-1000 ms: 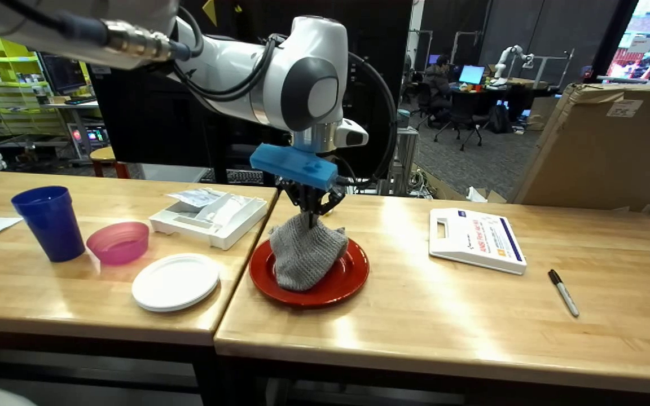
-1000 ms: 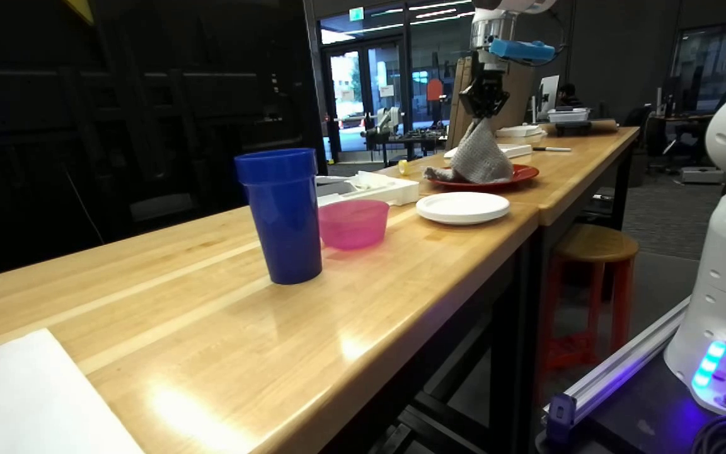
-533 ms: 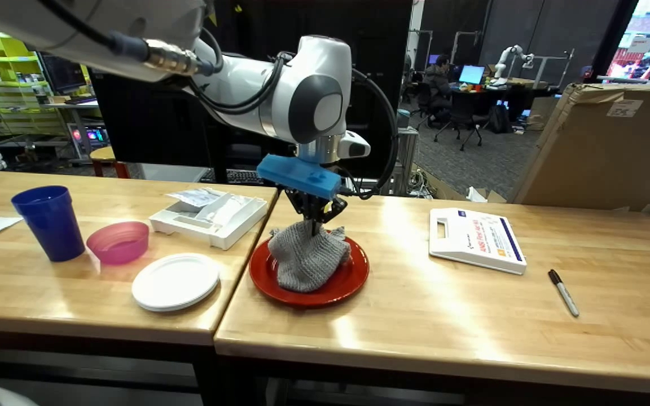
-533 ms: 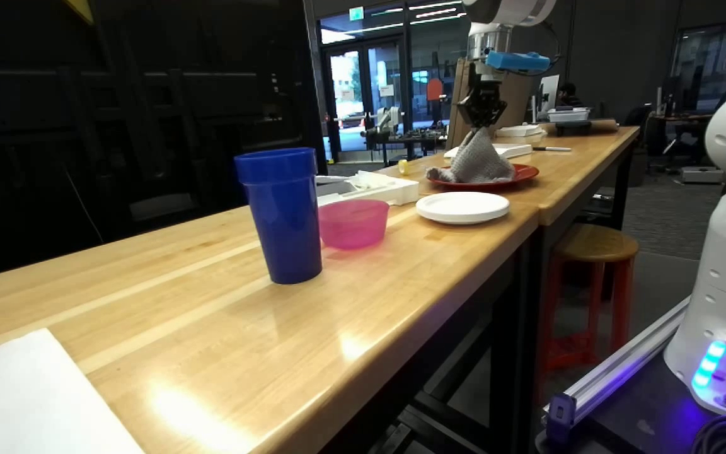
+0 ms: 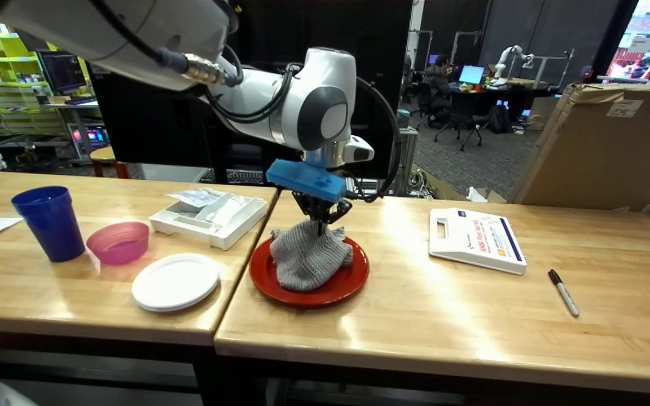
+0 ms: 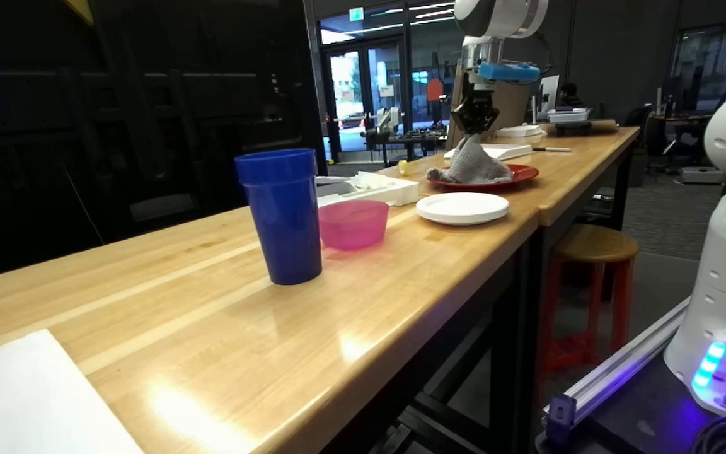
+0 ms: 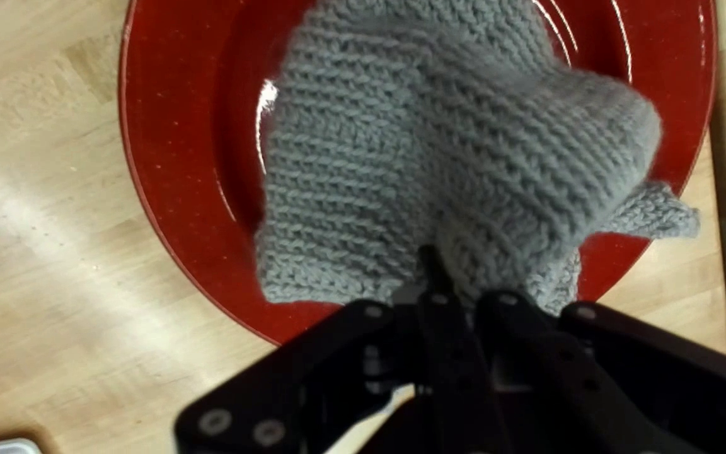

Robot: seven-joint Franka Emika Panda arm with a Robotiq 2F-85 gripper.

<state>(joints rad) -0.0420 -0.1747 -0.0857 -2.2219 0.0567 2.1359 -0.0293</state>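
A grey knitted cloth (image 5: 307, 260) lies bunched on a red plate (image 5: 357, 280). The cloth is drawn up into a peak at my gripper (image 5: 321, 229). In an exterior view my gripper (image 6: 471, 132) points down with its tips at the top of the cloth (image 6: 479, 166). In the wrist view my gripper's dark fingers (image 7: 443, 268) are close together, with a fold of the cloth (image 7: 344, 176) between them. The cloth covers the middle of the plate (image 7: 164, 170), and one corner hangs over the rim. The fingertips are partly hidden in the cloth.
Left of the plate are a stack of white plates (image 5: 175, 282), a pink bowl (image 5: 119, 243), a blue cup (image 5: 54, 223) and a white tray (image 5: 212, 220). To the right are a white first aid case (image 5: 474, 239) and a marker (image 5: 563, 292). White paper (image 6: 35, 397) lies on the table.
The arm and gripper have moved lower and slightly toward the far side of the table. The cloth's peak has sunk and shifted with the gripper, and the cloth sits more slumped on the plate.
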